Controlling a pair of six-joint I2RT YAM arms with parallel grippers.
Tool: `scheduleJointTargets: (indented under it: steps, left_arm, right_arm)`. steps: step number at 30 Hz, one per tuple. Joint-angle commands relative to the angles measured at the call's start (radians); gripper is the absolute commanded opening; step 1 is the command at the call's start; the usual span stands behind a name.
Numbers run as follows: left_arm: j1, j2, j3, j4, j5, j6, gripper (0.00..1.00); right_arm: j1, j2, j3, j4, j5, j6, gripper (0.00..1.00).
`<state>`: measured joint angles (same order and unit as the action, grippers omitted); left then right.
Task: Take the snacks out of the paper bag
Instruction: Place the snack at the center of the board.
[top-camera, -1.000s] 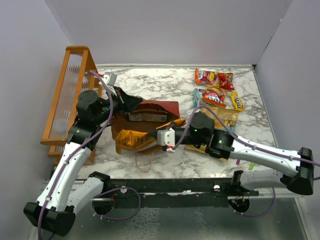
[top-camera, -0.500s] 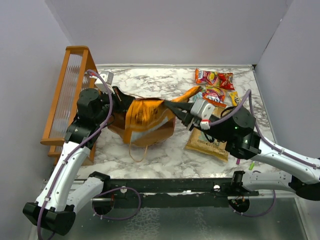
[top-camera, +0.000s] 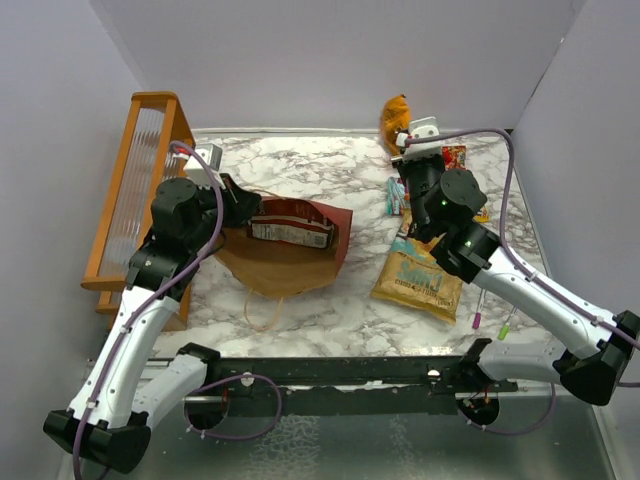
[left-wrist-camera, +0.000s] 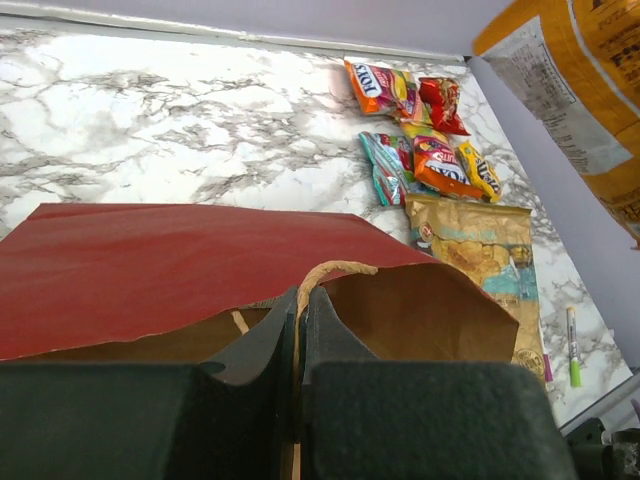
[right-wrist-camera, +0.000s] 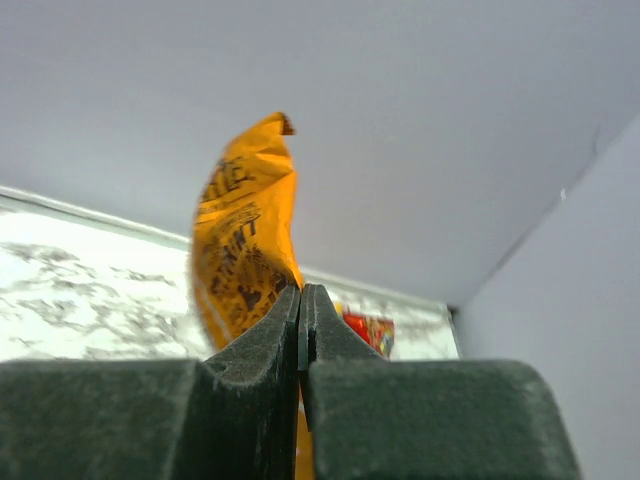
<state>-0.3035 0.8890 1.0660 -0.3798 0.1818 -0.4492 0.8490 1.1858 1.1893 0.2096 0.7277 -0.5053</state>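
The dark red paper bag lies on its side at the table's middle, mouth toward the front edge. My left gripper is shut on its tan handle, and the brown inside shows beyond the jaws. One packet lies in the bag's mouth. My right gripper is raised at the back right, shut on an orange snack packet that stands up from the jaws. Several snacks lie in a cluster at the back right, partly hidden by the right arm in the top view.
A tan chip bag lies flat in front of the snack cluster. A pink pen and a green pen lie near the front right edge. The orange wooden rack stands along the left side. A loose handle loop trails in front of the bag.
My right gripper has pulled the orange packet out of the bag, swung right and back, and lifted it high. The bag still gapes open. The left gripper has kept its hold.
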Motion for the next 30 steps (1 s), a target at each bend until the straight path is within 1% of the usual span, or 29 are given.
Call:
scheduleJointTargets:
  steps: [1, 4, 7, 8, 9, 12, 15, 17, 20, 21, 23, 25, 30]
  left_arm:
    - [0.0, -0.041, 0.023, -0.023, -0.059, 0.025, 0.0]
    - [0.0, -0.044, 0.023, -0.029, -0.057, 0.027, 0.0]
    - [-0.001, -0.046, 0.022, -0.029, -0.054, 0.027, 0.0]
    - [-0.001, -0.046, 0.02, -0.026, -0.052, 0.024, 0.0]
    - [0.0, -0.046, 0.019, -0.022, -0.049, 0.021, 0.0]
    - [-0.001, -0.045, 0.018, -0.014, -0.032, 0.012, 0.0]
    - [-0.001, -0.046, 0.023, -0.018, -0.019, 0.009, 0.0]
    - [-0.001, -0.056, 0.026, -0.027, -0.018, 0.007, 0.0]
    - [-0.001, -0.076, 0.028, -0.042, -0.02, 0.006, 0.0]
    - [-0.001, -0.083, 0.03, -0.046, -0.022, 0.008, 0.0]
    - [-0.001, -0.09, 0.034, -0.058, -0.027, 0.015, 0.0]
    - [-0.001, -0.092, 0.038, -0.069, -0.031, 0.019, 0.0]
    - [-0.001, -0.079, 0.042, -0.059, -0.014, 0.015, 0.0]
  right_arm:
    - [-0.06, -0.022, -0.035, -0.155, 0.09, 0.259, 0.01]
    - [-0.071, -0.008, -0.008, -0.378, 0.07, 0.505, 0.01]
    - [-0.079, -0.009, 0.026, -0.593, -0.033, 0.835, 0.01]
    - [-0.094, -0.018, 0.005, -0.618, -0.086, 0.918, 0.01]
    - [-0.12, -0.033, -0.026, -0.609, -0.14, 0.985, 0.01]
    - [-0.25, -0.08, -0.139, -0.548, -0.313, 1.158, 0.01]
    - [-0.395, -0.075, -0.271, -0.508, -0.364, 1.257, 0.01]
    - [-0.523, -0.059, -0.375, -0.48, -0.427, 1.31, 0.01]
    - [-0.685, -0.025, -0.548, -0.385, -0.54, 1.315, 0.01]
    - [-0.726, -0.021, -0.588, -0.376, -0.55, 1.319, 0.01]
    - [-0.771, -0.033, -0.653, -0.355, -0.547, 1.306, 0.01]
    - [-0.779, -0.056, -0.699, -0.328, -0.519, 1.279, 0.01]
    - [-0.786, -0.097, -0.72, -0.363, -0.417, 1.28, 0.01]
